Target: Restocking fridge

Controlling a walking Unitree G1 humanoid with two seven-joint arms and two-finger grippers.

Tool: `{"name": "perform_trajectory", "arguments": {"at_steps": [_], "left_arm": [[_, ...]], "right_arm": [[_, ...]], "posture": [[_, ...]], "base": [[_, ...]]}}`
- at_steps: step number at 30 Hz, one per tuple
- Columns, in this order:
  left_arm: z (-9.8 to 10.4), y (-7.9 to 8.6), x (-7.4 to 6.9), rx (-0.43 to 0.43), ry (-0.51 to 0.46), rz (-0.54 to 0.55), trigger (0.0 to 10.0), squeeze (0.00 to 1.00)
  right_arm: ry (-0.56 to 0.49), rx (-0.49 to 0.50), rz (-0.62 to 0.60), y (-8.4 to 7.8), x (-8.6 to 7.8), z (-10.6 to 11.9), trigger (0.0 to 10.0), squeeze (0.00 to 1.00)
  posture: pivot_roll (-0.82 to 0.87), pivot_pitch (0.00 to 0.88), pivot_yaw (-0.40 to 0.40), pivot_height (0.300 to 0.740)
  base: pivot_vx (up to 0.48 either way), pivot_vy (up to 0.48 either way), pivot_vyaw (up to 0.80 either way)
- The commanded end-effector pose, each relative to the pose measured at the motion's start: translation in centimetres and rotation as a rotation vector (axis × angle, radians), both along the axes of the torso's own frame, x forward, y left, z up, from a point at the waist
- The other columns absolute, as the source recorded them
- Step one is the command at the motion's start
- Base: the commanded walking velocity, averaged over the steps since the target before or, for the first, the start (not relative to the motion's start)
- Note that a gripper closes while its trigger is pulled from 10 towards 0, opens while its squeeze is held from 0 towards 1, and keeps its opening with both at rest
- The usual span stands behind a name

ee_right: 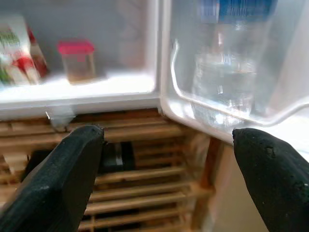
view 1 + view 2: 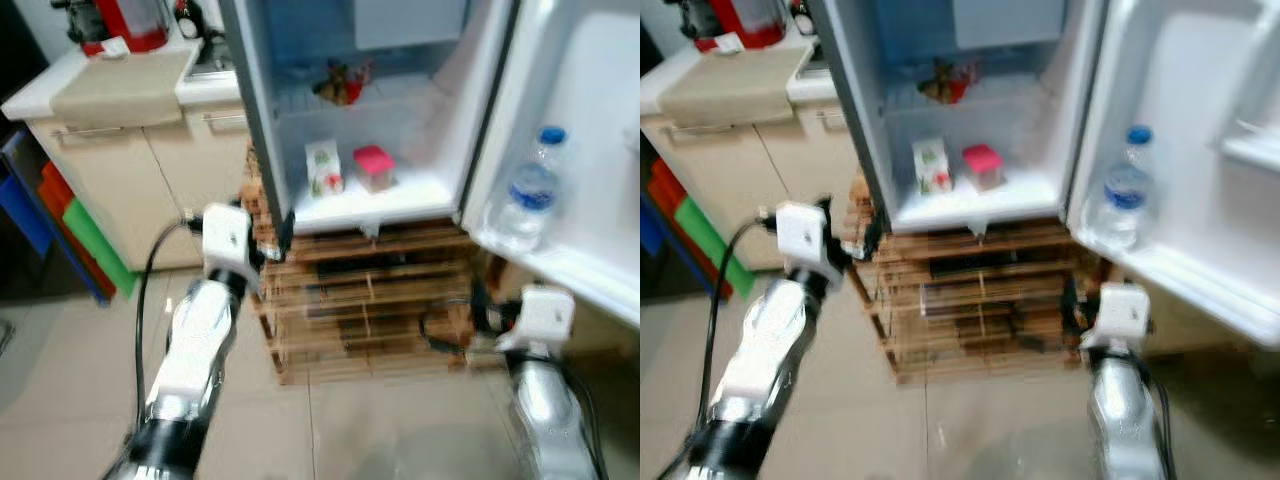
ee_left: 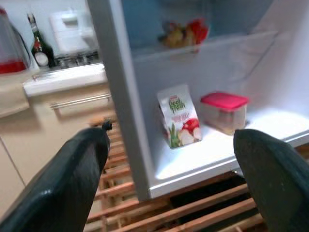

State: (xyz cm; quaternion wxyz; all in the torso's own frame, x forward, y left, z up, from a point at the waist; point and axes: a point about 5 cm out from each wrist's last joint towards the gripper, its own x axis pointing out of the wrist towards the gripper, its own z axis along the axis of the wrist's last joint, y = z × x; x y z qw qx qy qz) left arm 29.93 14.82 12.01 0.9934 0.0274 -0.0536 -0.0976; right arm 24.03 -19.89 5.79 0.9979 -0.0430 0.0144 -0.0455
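Observation:
The fridge stands open on a stack of wooden pallets [image 2: 370, 300]. On its lowest shelf [image 2: 400, 205] stand a juice carton [image 2: 322, 168] and a red-lidded tub [image 2: 374, 167]. A red and yellow item [image 2: 342, 82] lies on the shelf above. A water bottle [image 2: 528, 195] stands in the door rack [image 2: 545, 262]. My left gripper [image 2: 272, 248] is open and holds nothing, just below the fridge's left front corner. My right gripper [image 2: 478, 318] is also open and holds nothing, low by the pallets under the door hinge. The left wrist view looks at the carton [image 3: 179, 116] and tub [image 3: 223, 111]; the right wrist view looks at the bottle [image 1: 227, 72].
To the left is a beige counter cabinet [image 2: 130, 150] with a red appliance [image 2: 130, 25] and a bottle on top. Blue, red and green boards [image 2: 70, 220] lean beside it. The open door juts out on the right above the tiled floor [image 2: 380, 430].

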Motion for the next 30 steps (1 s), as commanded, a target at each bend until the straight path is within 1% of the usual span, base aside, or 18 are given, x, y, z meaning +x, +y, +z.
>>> {"name": "perform_trajectory", "arguments": {"at_steps": [1,2,3,5,7,13,15,18,20,21,22,23,24,25,27,28,29,30], "left_arm": [[0.6,-0.7,0.3,-0.026,-0.013,-0.026,10.0,0.00],[0.6,-0.7,0.3,-0.026,-0.013,-0.026,10.0,0.00],[0.0,-0.6,0.5,0.003,0.026,-0.018,10.0,0.00],[-0.6,-0.3,0.5,0.020,0.062,-0.005,10.0,0.00],[-0.9,-0.1,0.6,0.010,0.075,0.007,10.0,0.00],[-0.7,-0.1,0.6,-0.016,0.075,-0.004,10.0,0.00],[-0.8,-0.3,0.7,-0.015,0.076,-0.012,10.0,0.00],[-1.4,-0.1,0.7,0.004,0.100,-0.014,10.0,0.00],[-2.9,0.1,0.5,0.022,0.172,-0.030,10.0,0.00],[-4.1,0.2,0.4,0.024,0.232,-0.044,10.0,0.00],[-4.6,0.3,0.4,0.027,0.264,-0.044,10.0,0.00],[-4.6,0.3,0.4,0.027,0.264,-0.044,10.0,0.00],[-5.2,0.5,0.3,0.033,0.297,-0.043,10.0,0.00],[-6.0,0.8,0.3,0.061,0.345,-0.034,10.0,0.00],[-6.9,1.5,0.2,0.040,0.393,0.000,10.0,0.00],[-7.5,1.6,0.2,0.071,0.414,-0.006,10.0,0.00],[-7.5,1.6,0.2,0.071,0.414,-0.006,10.0,0.00],[-7.7,1.5,0.1,0.079,0.428,-0.030,10.0,0.00]], "right_arm": [[0.046,-0.041,-0.023,-1.5,-1.1,-0.9,10.0,0.00],[0.046,-0.041,-0.023,-1.5,-1.1,-0.9,10.0,0.00],[0.115,-0.065,-0.022,-2.3,-2.7,-2.4,10.0,0.00],[0.164,-0.087,-0.020,-2.8,-4.0,-3.4,10.0,0.00],[0.183,-0.091,-0.025,-3.0,-4.6,-3.9,10.0,0.00],[0.167,-0.068,-0.053,-3.1,-4.7,-3.7,10.0,0.00],[0.195,-0.058,-0.048,-3.2,-4.5,-4.1,10.0,0.00],[0.270,-0.038,-0.072,-3.8,-4.9,-5.5,10.0,0.00],[0.455,-0.063,-0.130,-5.4,-5.9,-8.3,10.0,0.00],[0.571,-0.087,-0.174,-6.5,-6.9,-9.9,10.0,0.00],[0.614,-0.102,-0.202,-7.0,-7.4,-10.4,10.0,0.00],[0.614,-0.102,-0.202,-7.0,-7.4,-10.4,10.0,0.00],[0.635,-0.113,-0.225,-7.5,-7.7,-10.6,10.0,0.00],[0.667,-0.145,-0.260,-8.2,-8.1,-10.8,10.0,0.00],[0.731,-0.196,-0.349,-9.9,-8.9,-11.0,10.0,0.00],[0.783,-0.221,-0.457,-12.1,-9.9,-10.8,10.0,0.00],[0.783,-0.221,-0.457,-12.1,-9.9,-10.8,10.0,0.00],[0.809,-0.227,-0.502,-13.2,-10.4,-10.6,10.0,0.00]], "posture": [[-0.14,0.000,0.094,0.740],[-0.14,0.000,0.094,0.740],[-0.14,0.000,0.092,0.740],[-0.15,0.000,0.097,0.740],[-0.15,0.000,0.104,0.740],[-0.16,0.000,0.113,0.740],[-0.16,0.000,0.113,0.740],[-0.16,0.000,0.113,0.740],[-0.16,0.000,0.111,0.740],[-0.16,0.000,0.110,0.740],[-0.16,0.000,0.111,0.740],[-0.16,0.000,0.111,0.740],[-0.16,0.000,0.111,0.740],[-0.16,0.000,0.111,0.740],[-0.16,0.000,0.111,0.740],[-0.17,0.000,0.118,0.740],[-0.17,0.000,0.118,0.740],[-0.18,0.000,0.125,0.740]], "base": [[0.000,0.000,0.00],[0.000,0.000,0.00],[0.000,0.000,0.00],[0.000,0.000,0.00],[0.000,0.000,0.00],[0.000,0.000,0.00],[0.000,0.000,0.00],[0.000,0.000,0.00],[0.000,0.000,0.00],[0.000,0.000,0.00],[0.000,0.000,0.00],[0.000,0.000,0.00],[0.000,0.000,0.00],[0.000,0.000,0.00],[0.000,-0.467,0.00],[0.000,-0.472,0.00],[0.000,-0.472,0.00],[0.000,-0.472,0.00]]}}
